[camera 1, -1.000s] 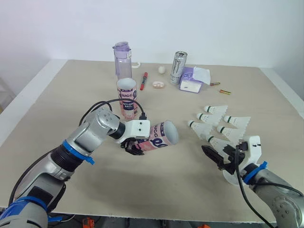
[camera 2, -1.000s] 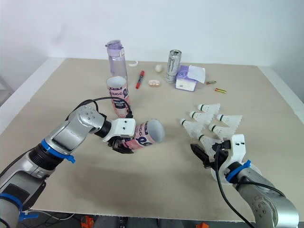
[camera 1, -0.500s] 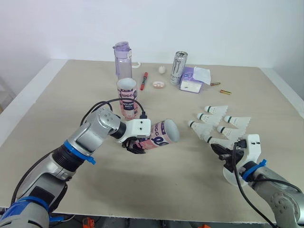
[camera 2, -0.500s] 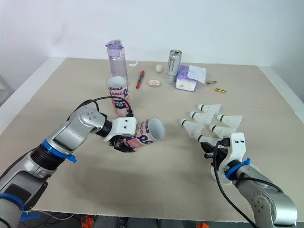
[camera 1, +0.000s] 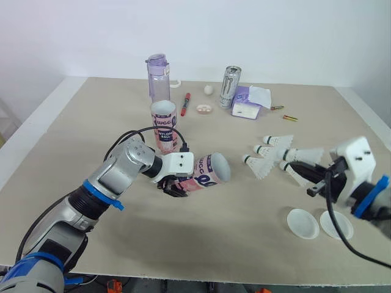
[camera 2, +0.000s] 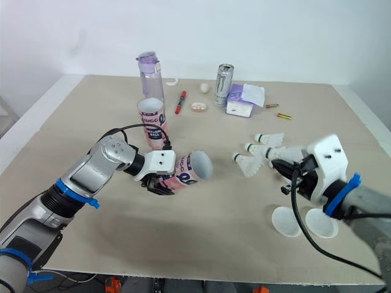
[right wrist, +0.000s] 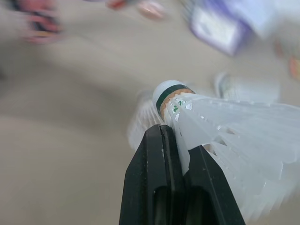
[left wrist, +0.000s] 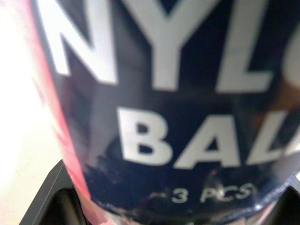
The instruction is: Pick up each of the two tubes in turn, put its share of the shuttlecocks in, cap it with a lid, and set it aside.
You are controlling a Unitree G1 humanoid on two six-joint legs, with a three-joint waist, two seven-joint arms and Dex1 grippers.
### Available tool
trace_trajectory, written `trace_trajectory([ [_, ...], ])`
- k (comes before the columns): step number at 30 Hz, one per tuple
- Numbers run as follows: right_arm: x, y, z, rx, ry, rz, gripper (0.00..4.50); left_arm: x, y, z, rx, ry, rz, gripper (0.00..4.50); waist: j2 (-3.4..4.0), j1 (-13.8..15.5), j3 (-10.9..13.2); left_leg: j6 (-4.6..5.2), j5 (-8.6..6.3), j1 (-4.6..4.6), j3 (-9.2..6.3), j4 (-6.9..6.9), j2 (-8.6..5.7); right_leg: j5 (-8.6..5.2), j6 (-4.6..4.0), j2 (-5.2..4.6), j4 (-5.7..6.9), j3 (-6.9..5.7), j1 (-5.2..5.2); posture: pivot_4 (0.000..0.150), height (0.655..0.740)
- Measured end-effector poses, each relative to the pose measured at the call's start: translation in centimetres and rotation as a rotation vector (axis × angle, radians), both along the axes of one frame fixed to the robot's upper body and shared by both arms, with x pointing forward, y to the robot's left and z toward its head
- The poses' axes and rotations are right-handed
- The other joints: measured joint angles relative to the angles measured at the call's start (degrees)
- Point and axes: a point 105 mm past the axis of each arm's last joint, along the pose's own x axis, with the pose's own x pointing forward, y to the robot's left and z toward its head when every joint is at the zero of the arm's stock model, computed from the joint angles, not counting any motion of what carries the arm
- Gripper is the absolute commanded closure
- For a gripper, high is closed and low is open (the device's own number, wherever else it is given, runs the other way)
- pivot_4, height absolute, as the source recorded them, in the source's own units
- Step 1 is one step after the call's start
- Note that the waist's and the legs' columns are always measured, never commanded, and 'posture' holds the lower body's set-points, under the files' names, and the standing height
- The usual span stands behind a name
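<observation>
My left pincer (camera 1: 174, 187) is clamped on the tube (camera 1: 208, 172), holding it nearly level at the middle of the frame with its open mouth turned toward the right. My right pincer (right wrist: 177, 140) is closed on a shuttlecock (right wrist: 225, 126) at the right edge, gripping the skirt just behind the cork, cork leading.

That grip worries me. The skirt gives, so the shuttlecock could twist or slip as I carry it across. If the cork meets the rim off-centre, it may catch and turn the tube in my left grip. The path also runs close over the loose shuttlecocks (camera 1: 258, 166) on the counter (camera 1: 91, 122) at centre right, and I could scatter them. The two lids (camera 1: 303, 223) lie at lower right, well apart from that path.
</observation>
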Motion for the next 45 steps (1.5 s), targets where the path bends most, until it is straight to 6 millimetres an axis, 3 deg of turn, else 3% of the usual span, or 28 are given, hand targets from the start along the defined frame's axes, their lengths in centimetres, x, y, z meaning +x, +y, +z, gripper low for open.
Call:
trace_trajectory([
  [3, -1.1, 3.8, 1.0, -0.167, -0.055, 0.255, 4.46, 0.0, -0.1, 0.1, -0.004, -0.002, -0.007, 1.43, -0.01, 0.04, 0.01, 0.0, 0.0, -0.04, -0.03, -0.07, 0.0, -0.06, 0.02, -0.06, -0.08, -0.05, 0.0, 0.15, 0.74],
  [8, -1.4, 6.9, 0.6, -0.256, -0.117, 0.423, 4.46, 0.1, -0.3, 0.1, -0.01, -0.002, -0.009, 1.43, -0.09, 0.04, 0.04, 0.0, 0.0, -0.08, 0.08, -0.05, -0.07, -0.09, 0.07, -0.24, -0.1, -0.05, -0.04, 0.15, 0.74],
  [18, -0.2, 10.1, -1.3, -0.331, -0.149, 0.55, 4.46, 0.1, -0.6, 0.2, -0.025, 0.006, 0.002, 1.43, -0.13, 0.07, 0.05, 0.06, 0.02, -0.24, 0.03, -0.05, -0.28, -0.18, 0.22, -0.47, -0.12, -0.15, -0.09, 0.15, 0.74],
  [22, 0.3, 10.4, -1.4, -0.328, -0.154, 0.559, 3.21, 0.1, -0.7, 0.2, -0.028, 0.006, 0.001, 1.43, -0.12, 0.21, 0.04, 0.07, 0.03, -0.27, 0.0, -0.05, -0.33, -0.19, 0.24, -0.52, -0.12, -0.19, -0.08, 0.15, 0.74],
  [25, 0.4, 10.6, -1.0, -0.311, -0.176, 0.556, 1.72, 0.1, -0.7, 0.2, -0.026, 0.004, -0.001, 1.43, -0.13, 0.23, 0.04, 0.07, 0.03, -0.27, -0.07, -0.05, -0.34, -0.19, 0.24, -0.51, -0.12, -0.23, -0.05, 0.15, 0.74],
  [28, 0.4, 9.7, -0.3, -0.225, -0.168, 0.512, 0.31, 0.0, -0.8, 0.1, -0.026, 0.003, -0.005, 1.43, -0.15, 0.32, 0.03, 0.07, 0.03, -0.29, -0.16, -0.05, -0.35, -0.21, 0.27, -0.5, -0.12, -0.26, -0.01, 0.15, 0.74],
  [29, 0.3, 9.4, -0.2, -0.198, -0.158, 0.5, 0.06, 0.1, -0.8, 0.1, -0.026, 0.002, -0.005, 1.43, -0.15, 0.32, 0.03, 0.07, 0.03, -0.29, -0.17, -0.04, -0.36, -0.22, 0.28, -0.5, -0.11, -0.25, 0.0, 0.15, 0.74],
  [35, 0.3, 7.7, 0.2, -0.054, -0.122, 0.426, 0.06, 0.1, -0.8, 0.1, -0.028, 0.005, -0.003, 1.43, -0.21, 0.42, 0.01, 0.08, 0.03, -0.31, -0.3, 0.0, -0.37, -0.22, 0.29, -0.47, -0.09, -0.32, 0.05, 0.15, 0.74],
  [37, 0.9, 5.4, 0.0, 0.059, -0.091, 0.306, 0.06, 0.2, -0.9, 0.1, -0.027, 0.003, -0.004, 1.43, -0.28, 0.56, 0.01, 0.11, 0.05, -0.32, -0.35, 0.02, -0.36, -0.2, 0.28, -0.47, -0.09, -0.37, 0.07, 0.15, 0.74],
  [38, 1.4, 1.8, -2.2, 0.187, -0.002, 0.118, 0.06, 0.2, -0.9, 0.1, -0.027, -0.001, -0.01, 1.43, -0.29, 0.69, 0.01, 0.11, 0.05, -0.32, -0.34, 0.01, -0.36, -0.19, 0.26, -0.47, -0.09, -0.38, 0.06, 0.15, 0.74],
  [43, 1.8, -0.1, -5.7, 0.334, 0.101, -0.074, 0.06, 0.3, -0.8, 0.1, -0.025, -0.002, -0.005, 1.43, -0.05, 0.69, -0.01, 0.13, 0.07, -0.29, -0.37, 0.0, -0.33, -0.13, 0.17, -0.39, -0.04, -0.39, 0.01, 0.15, 0.74],
  [45, 2.0, -0.2, -6.1, 0.365, 0.107, -0.105, 0.06, 0.3, -0.8, 0.1, -0.024, 0.0, -0.006, 1.43, -0.07, 0.68, -0.02, 0.13, 0.07, -0.27, -0.34, 0.0, -0.32, -0.13, 0.17, -0.36, -0.05, -0.38, 0.03, 0.15, 0.74],
])
